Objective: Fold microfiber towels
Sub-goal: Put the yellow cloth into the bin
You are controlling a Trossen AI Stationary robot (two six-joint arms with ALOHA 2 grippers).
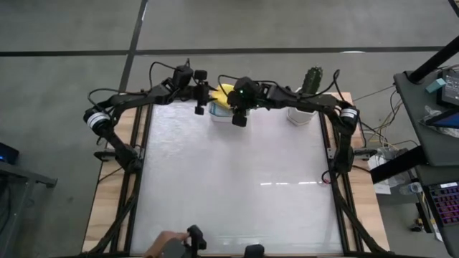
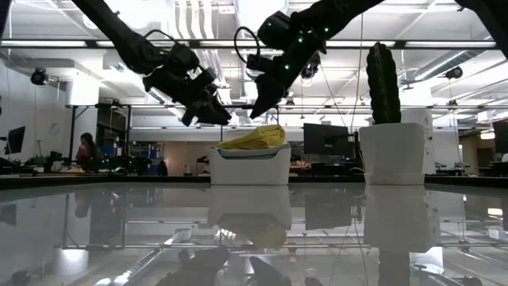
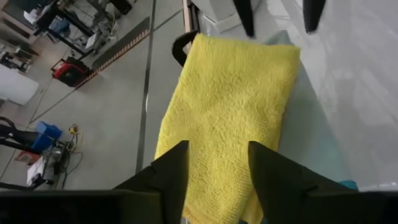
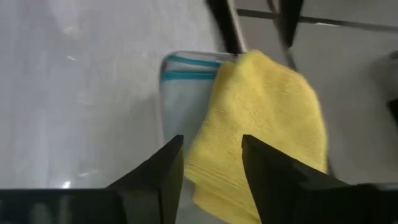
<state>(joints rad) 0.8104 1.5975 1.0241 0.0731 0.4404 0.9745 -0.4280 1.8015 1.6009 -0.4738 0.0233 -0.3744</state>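
While two grippers hover, one yellow towel (image 3: 230,118) tops the tub (image 2: 249,168).

Bright, even light falls from ceiling strips overhead, and my glossy white desk (image 1: 237,179) throws it back: a streak of glare lies toward its near right, and at table height it mirrors the room like water. Against those lit ceilings my arms read as dark silhouettes. My right wrist picture is smeared with blur; the folded yellow microfiber towel (image 3: 233,106) stays crisp under my left.
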